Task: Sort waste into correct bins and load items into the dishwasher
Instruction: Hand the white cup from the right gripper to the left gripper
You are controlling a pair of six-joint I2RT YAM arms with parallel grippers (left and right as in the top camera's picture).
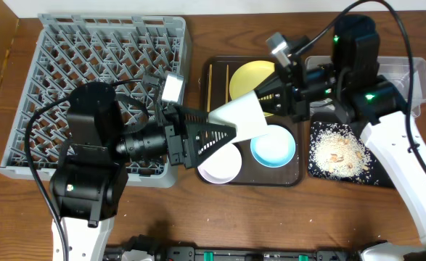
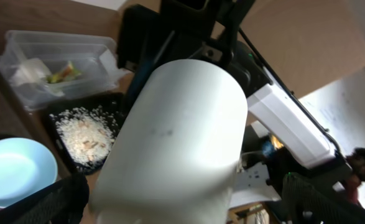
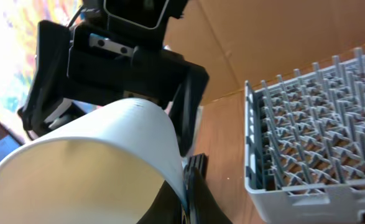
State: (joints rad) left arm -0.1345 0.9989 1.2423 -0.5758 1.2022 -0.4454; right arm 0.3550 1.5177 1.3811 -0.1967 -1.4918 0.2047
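Hanging tilted on its side over the dark brown serving tray (image 1: pixel 289 172), the small white cup (image 1: pixel 243 116) is seen as plain, smooth and tapered. Its open mouth is turned toward the right gripper (image 1: pixel 268 98) and its base toward the left gripper (image 1: pixel 223 134). The cup's rim is pinched by the right gripper. The left gripper's fingers (image 2: pixel 51 199) are spread wide on either side of the base, with a gap left on one side. Under the cup, a round yellow plate (image 1: pixel 245 76), a light blue bowl (image 1: pixel 273 148) and a white bowl (image 1: pixel 220 167) are set on the serving tray. Rice-like crumbs (image 1: pixel 336 152) are scattered in the black tray (image 1: pixel 310 171) to its right. The grey dish rack (image 1: pixel 89 65) is placed to its left.
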